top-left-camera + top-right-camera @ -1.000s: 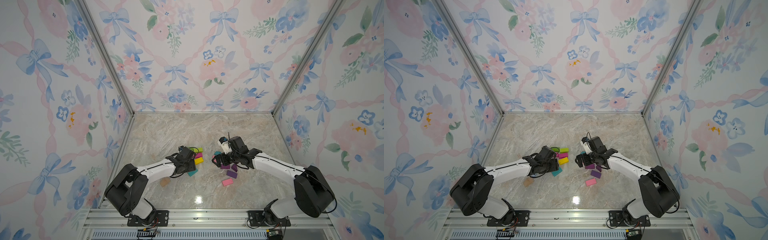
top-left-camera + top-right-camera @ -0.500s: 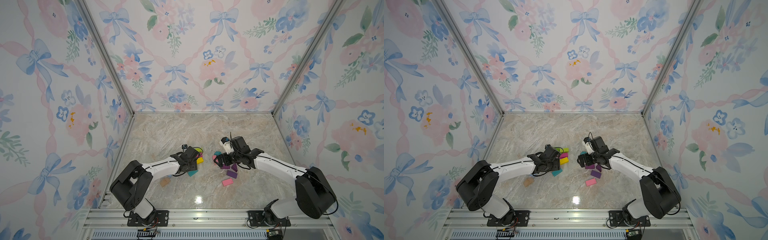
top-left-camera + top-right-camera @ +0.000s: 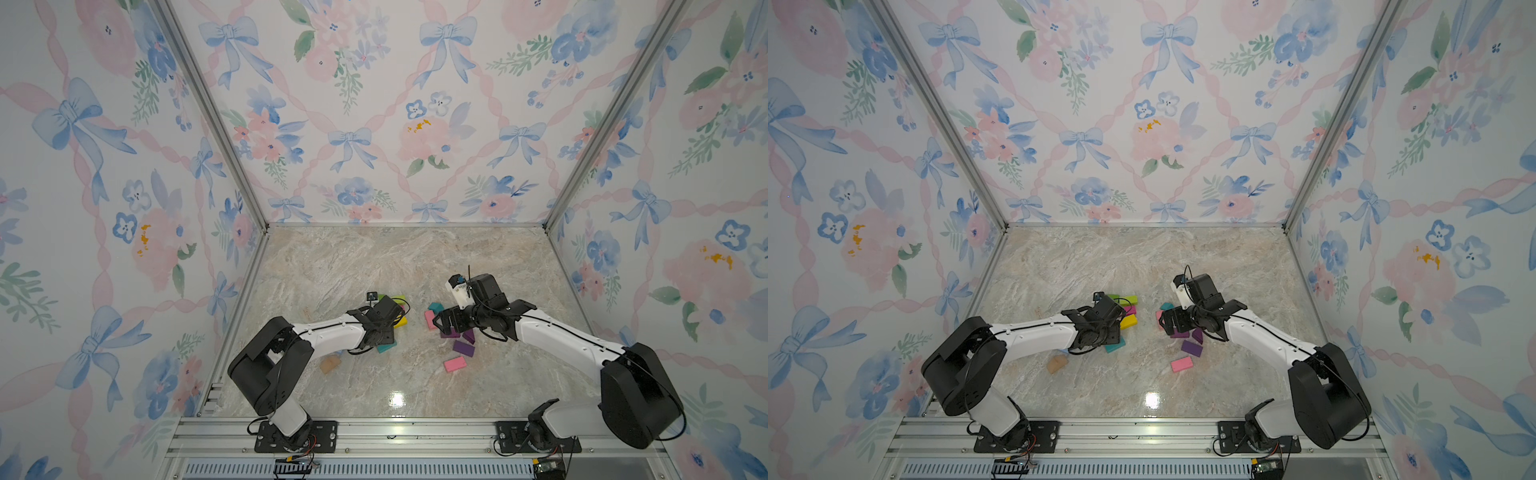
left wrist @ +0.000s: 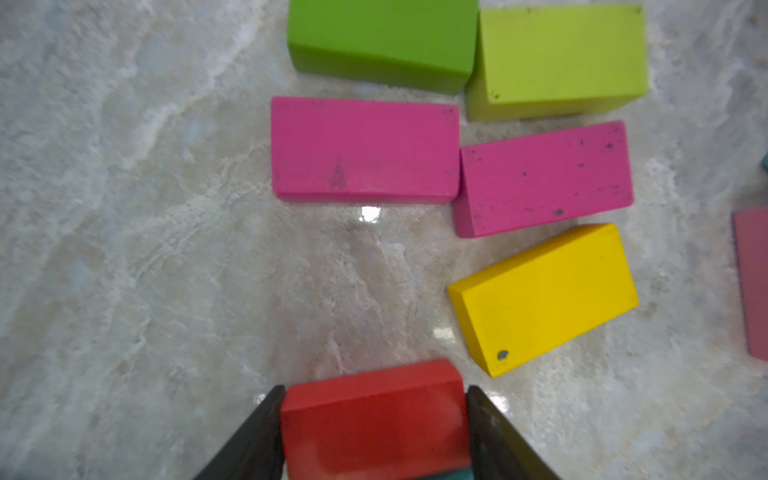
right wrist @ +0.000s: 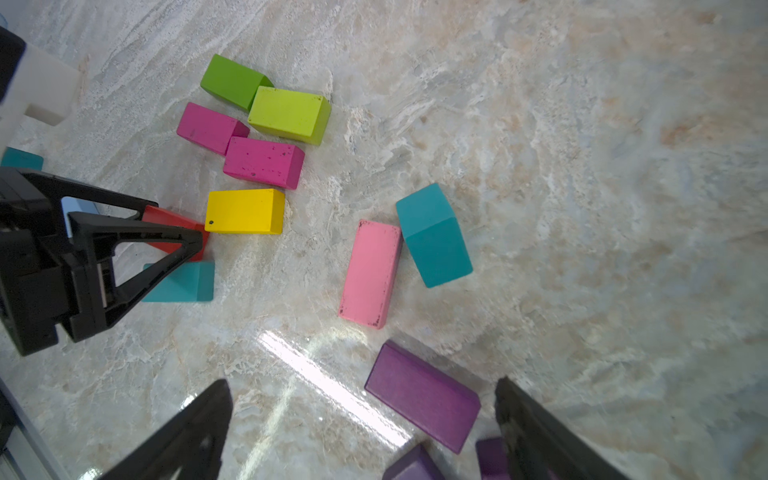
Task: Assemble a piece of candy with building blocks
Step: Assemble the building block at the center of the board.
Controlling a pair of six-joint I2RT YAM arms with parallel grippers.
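Between the left jaws, a red block point(image 4: 374, 419) sits as they close.

Lost part of red block point(image 4: 374, 419) past the frame edge, blurred on its near face. Glimpsed only a sliver of teal block point(image 4: 454, 475) beneath it. Caught just a strip of pink block point(image 4: 753, 282) at frame edge. Could not find red block under left arm point(image 3: 332, 330) in both top views

Marble-look tabletop point(image 3: 374, 266) w/ small multicolour building blocks point(image 3: 454, 364), 2 loose grps
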